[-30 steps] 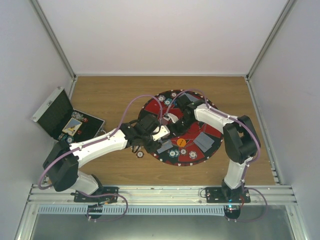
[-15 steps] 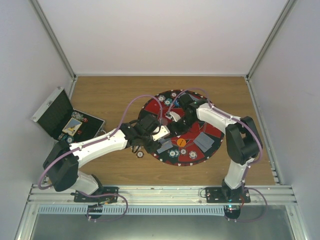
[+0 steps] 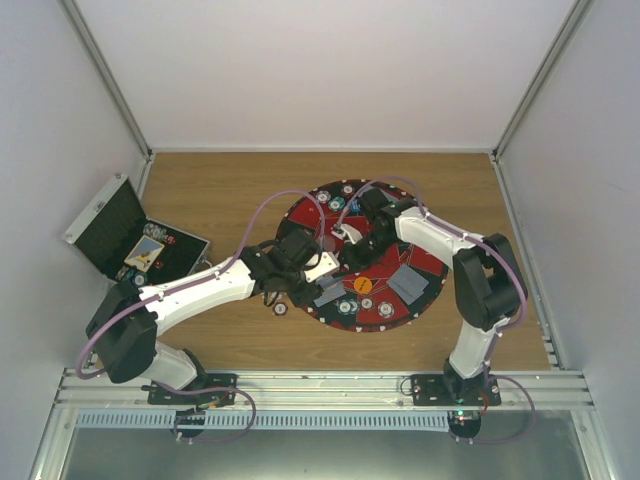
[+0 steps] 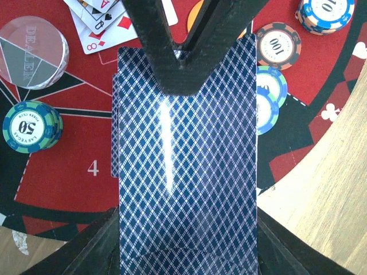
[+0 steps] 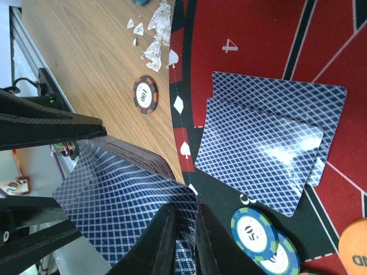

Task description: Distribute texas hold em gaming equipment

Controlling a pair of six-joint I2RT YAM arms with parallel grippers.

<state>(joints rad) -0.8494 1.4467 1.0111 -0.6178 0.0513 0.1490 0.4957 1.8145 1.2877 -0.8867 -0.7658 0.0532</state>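
Note:
My left gripper is shut on a deck of blue-backed playing cards, held level over the left part of the round mat. My right gripper is shut, pinching the far edge of the top card of that deck; its black fingers show over the deck in the left wrist view. Two dealt cards lie face down on the mat. Striped chips sit beside them. An orange disc lies mid-mat.
A clear dealer puck, face-up cards and chip stacks lie around the deck. One dark red chip rests on the wood left of the mat. The open black case stands at the far left.
My right gripper's jaws have shut on the edge of the top card. The left gripper and deck have stayed in place.

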